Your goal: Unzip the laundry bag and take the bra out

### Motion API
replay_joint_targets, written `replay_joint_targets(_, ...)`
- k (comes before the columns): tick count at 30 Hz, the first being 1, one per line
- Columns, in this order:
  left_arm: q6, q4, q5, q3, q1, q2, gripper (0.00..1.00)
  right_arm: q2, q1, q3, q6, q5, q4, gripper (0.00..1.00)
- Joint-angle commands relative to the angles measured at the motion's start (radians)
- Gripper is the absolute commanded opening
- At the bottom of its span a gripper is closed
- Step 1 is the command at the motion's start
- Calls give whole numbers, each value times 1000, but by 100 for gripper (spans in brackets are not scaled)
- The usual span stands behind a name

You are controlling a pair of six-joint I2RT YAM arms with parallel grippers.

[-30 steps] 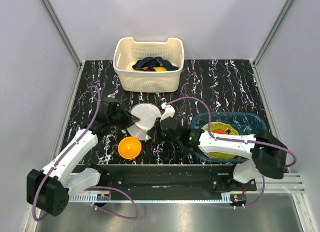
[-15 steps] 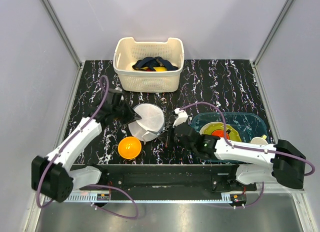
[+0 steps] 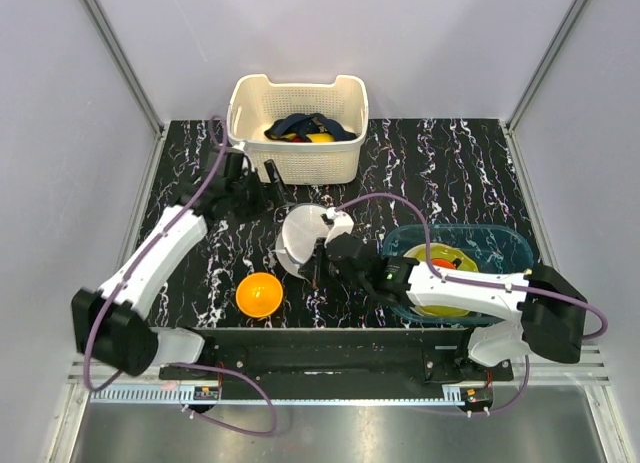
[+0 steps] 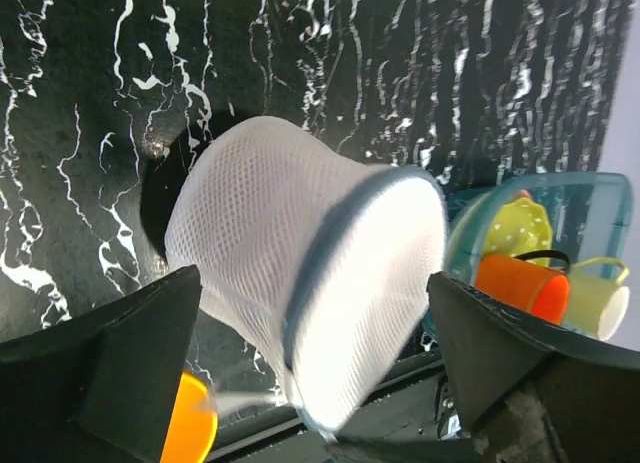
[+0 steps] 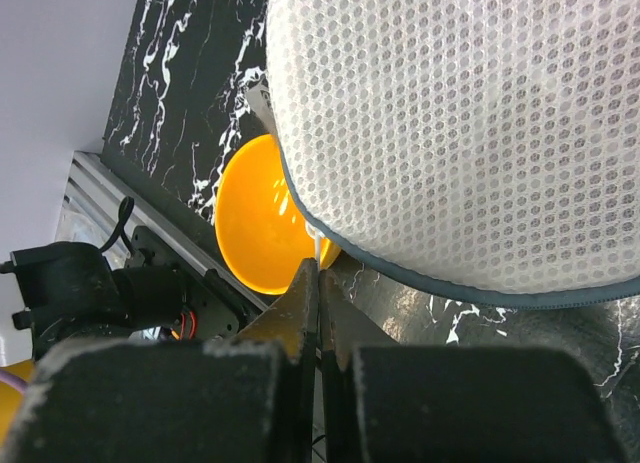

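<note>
Left claw (image 3: 262, 177) released, arm drawn back | right claw (image 5: 319, 270) pinches laundry bag (image 3: 300, 238) edge

A: What fills the middle?

B: A white mesh laundry bag (image 4: 260, 223), blurred and tipped over on the black, white-veined table (image 4: 80, 113), with a grey-blue band (image 4: 320, 253) around it. The left end effector (image 4: 311, 273) has its fingers (image 4: 130, 363) spread wide, one on either side of the bag.

A: And at the edges?

B: An orange bowl (image 4: 188, 423) shows at the bottom left. On the right, a teal tub (image 4: 590, 213) holds a yellow dotted dish (image 4: 520, 228), an orange cup (image 4: 520, 283) and a pale yellow mug (image 4: 590, 303).
</note>
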Motion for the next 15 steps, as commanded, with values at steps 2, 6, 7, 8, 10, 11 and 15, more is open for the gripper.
replay_joint_targets(2,-41,-35,-31,-78,1,-247,99,32,7,15,17,-27,49,0)
replay_joint_targets(6,-191,62,120,-269,2,-397,99,18,7,-34,40,-26,69,0)
replay_joint_targets(7,-234,115,167,-364,-1,-424,99,13,7,-38,43,-23,69,0)
replay_joint_targets(8,-309,199,197,-411,-2,-476,98,10,7,-48,47,-17,69,0)
replay_joint_targets(10,-355,231,204,-469,-4,-517,98,3,7,-46,47,-10,63,0)
replay_joint_targets(11,-390,251,198,-515,-4,-544,97,-1,7,-46,46,-7,60,0)
replay_joint_targets(15,-437,338,204,-578,-14,-538,95,-7,7,-51,44,-19,72,0)
